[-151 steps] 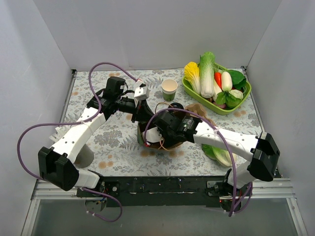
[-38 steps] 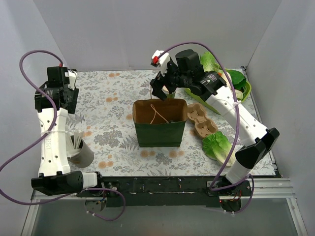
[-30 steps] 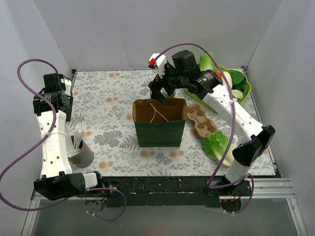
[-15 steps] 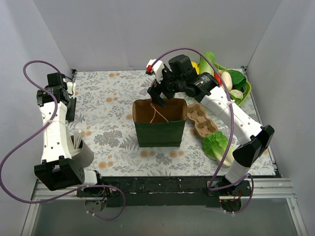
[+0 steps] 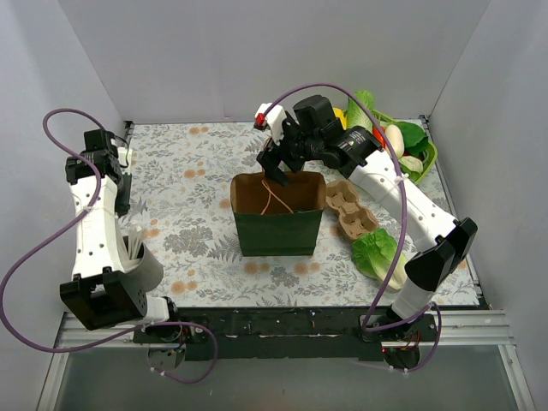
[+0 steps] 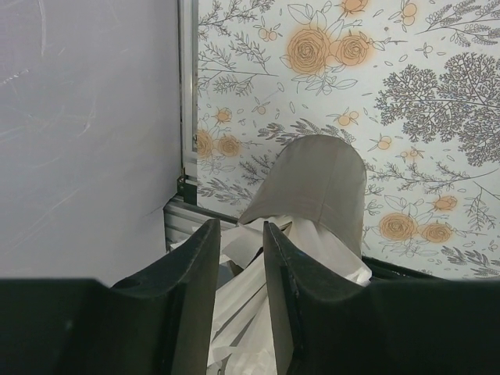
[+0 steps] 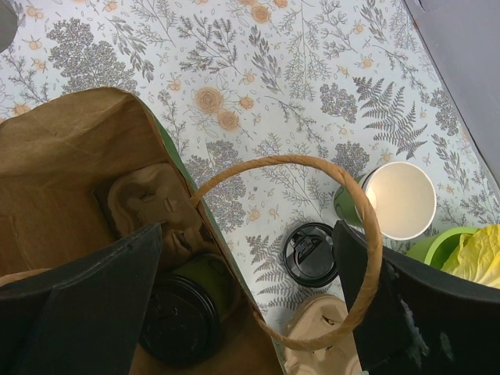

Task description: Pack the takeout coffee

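Note:
The takeout coffee cup point(image 7: 398, 201), cream over dark green, stands open on the table behind the bag. Its flat black lid point(image 7: 311, 254) lies on the table beside it. My right gripper point(image 7: 250, 305) is open and empty. It hovers over the back edge of the upright green paper bag point(image 5: 278, 218), one finger over the bag's inside, the other past the brown handle loop point(image 7: 363, 226). Inside the bag sit a pulp tray point(image 7: 148, 199) and a lidded green cup point(image 7: 183, 316). In the top view my right gripper point(image 5: 276, 171) hides the open cup. My left gripper point(image 6: 242, 289) is slightly open above the grey cup of white sticks point(image 6: 312, 187).
A second brown pulp tray point(image 5: 351, 210) lies right of the bag. A green basket of vegetables point(image 5: 425, 164) stands at the back right and a lettuce leaf point(image 5: 377, 253) at the front right. The grey stick cup point(image 5: 144, 261) is near the left wall.
The bag, earlier lying between both grippers, now stands upright. My right gripper has moved left and up to the bag's back edge. My left arm has drawn back over the stick cup.

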Robot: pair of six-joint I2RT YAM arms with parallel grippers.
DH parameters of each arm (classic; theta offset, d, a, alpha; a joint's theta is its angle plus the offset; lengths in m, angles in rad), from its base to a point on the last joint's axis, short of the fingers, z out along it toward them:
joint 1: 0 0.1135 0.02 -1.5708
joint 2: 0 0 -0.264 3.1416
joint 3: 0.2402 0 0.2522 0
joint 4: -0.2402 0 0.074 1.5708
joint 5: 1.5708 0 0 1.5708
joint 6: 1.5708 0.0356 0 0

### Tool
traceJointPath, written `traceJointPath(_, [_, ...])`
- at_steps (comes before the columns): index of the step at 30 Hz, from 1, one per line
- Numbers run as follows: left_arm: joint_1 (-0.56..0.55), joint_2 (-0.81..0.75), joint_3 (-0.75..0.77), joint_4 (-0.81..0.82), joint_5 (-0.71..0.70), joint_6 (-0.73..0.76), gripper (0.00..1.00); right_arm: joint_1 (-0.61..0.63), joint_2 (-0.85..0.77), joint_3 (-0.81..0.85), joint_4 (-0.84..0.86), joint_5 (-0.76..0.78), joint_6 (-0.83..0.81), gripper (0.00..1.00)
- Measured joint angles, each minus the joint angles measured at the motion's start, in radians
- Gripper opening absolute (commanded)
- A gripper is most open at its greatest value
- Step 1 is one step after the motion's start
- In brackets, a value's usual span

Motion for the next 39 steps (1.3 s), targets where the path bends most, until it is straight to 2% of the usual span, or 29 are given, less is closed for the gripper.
traceJointPath(20, [0.01, -0.016, -0.016, -0.003, -0.026, 0.01, 0.2, 0.0, 0.0, 0.0, -0.005, 0.0, 0.0, 0.97])
traceJointPath(25, [0.01, -0.023, -0.016, -0.003, -0.027, 0.012, 0.2, 0.0, 0.0, 0.0, -0.005, 0.0, 0.0, 0.97])
traceJointPath(32, [0.01, -0.04, -0.03, -0.003, -0.026, 0.014, 0.26, 0.0, 0.0, 0.0, -0.005, 0.0, 0.0, 0.97])
traceJointPath(39, [0.01, -0.061, -0.07, -0.006, -0.026, 0.015, 0.25, 0.0, 0.0, 0.0, -0.005, 0.0, 0.0, 0.97])
